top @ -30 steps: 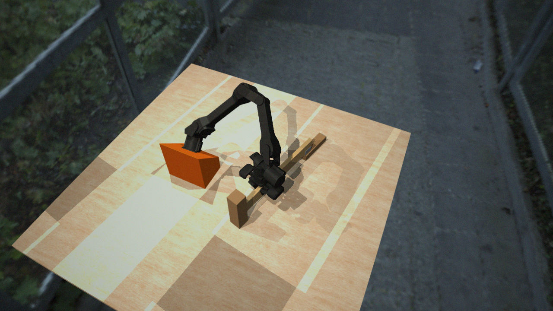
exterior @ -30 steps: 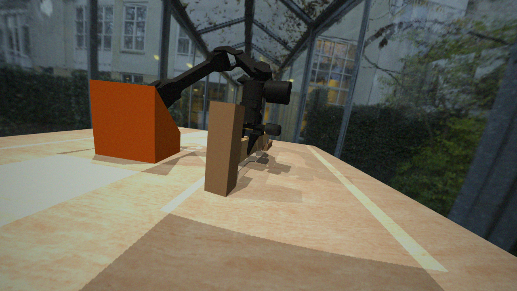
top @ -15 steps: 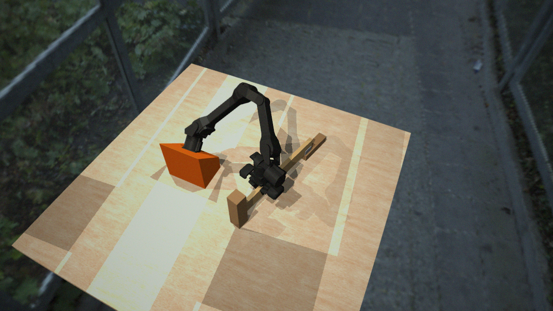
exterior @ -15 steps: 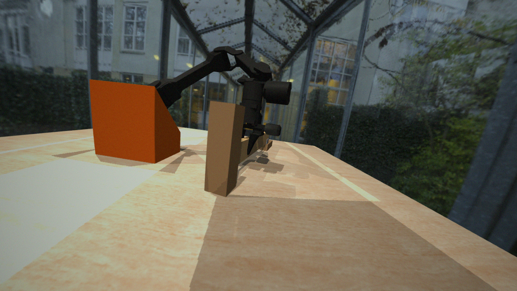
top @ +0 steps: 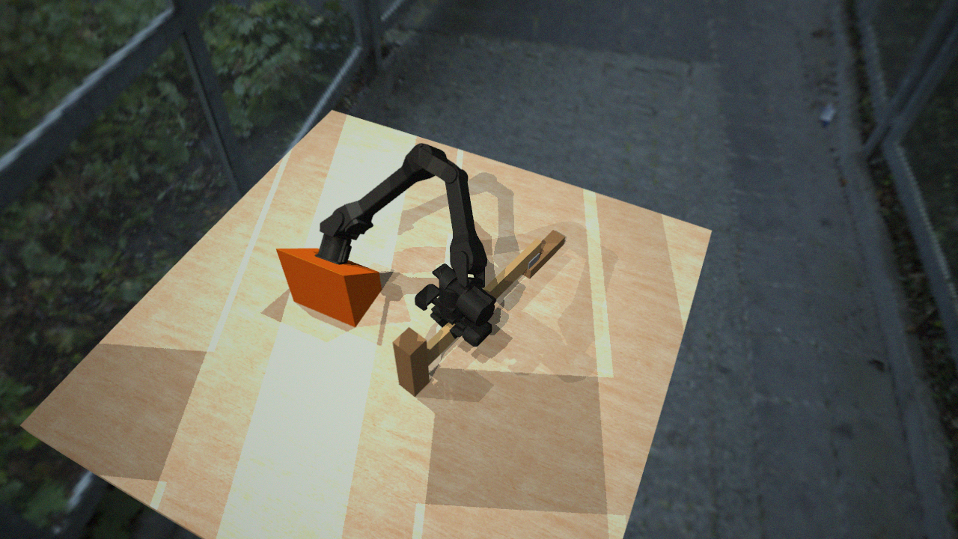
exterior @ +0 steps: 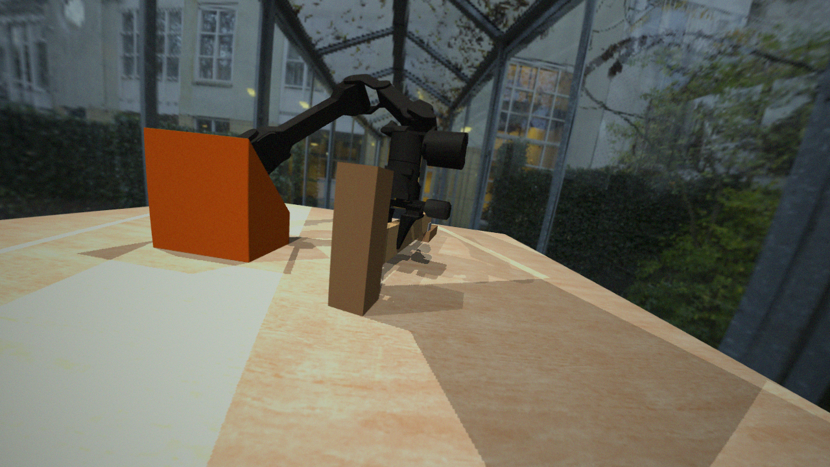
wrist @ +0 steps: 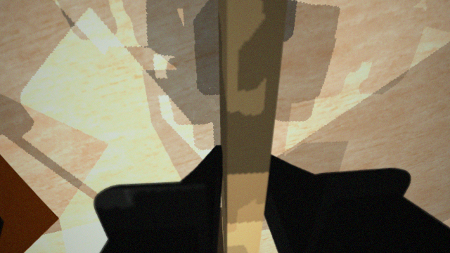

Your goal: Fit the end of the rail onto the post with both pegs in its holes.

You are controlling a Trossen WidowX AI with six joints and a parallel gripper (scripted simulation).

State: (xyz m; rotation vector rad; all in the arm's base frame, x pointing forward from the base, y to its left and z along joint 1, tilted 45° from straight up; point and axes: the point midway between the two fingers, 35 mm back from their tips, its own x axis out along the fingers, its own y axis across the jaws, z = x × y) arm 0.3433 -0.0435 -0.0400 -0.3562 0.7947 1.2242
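The rail (top: pixel 512 273) (exterior: pixel 392 242) (wrist: pixel 246 105) is held off the table and looks roughly level. Its far end is at the bracket on the low footboard block (top: pixel 553 245) (exterior: pixel 430 233); the exact seating is too small to tell. Its near end meets or almost meets the upright post (top: pixel 411 365) (exterior: pixel 353 238). No pegs or holes show, and I cannot tell whether a small gap remains. My gripper (top: pixel 462 320) (exterior: pixel 395 232) (wrist: pixel 233 150) is shut on the rail, one finger on each side, nearer the post than the footboard block.
The orange base block (top: pixel 328 291) (exterior: pixel 200 194) (wrist: pixel 21 211) stands left of the rail, with the arm reaching over from its top. Shadows and bright patches fall across the table (top: pixel 321 429) (exterior: pixel 325 377). The table's far edge lies beyond the footboard block.
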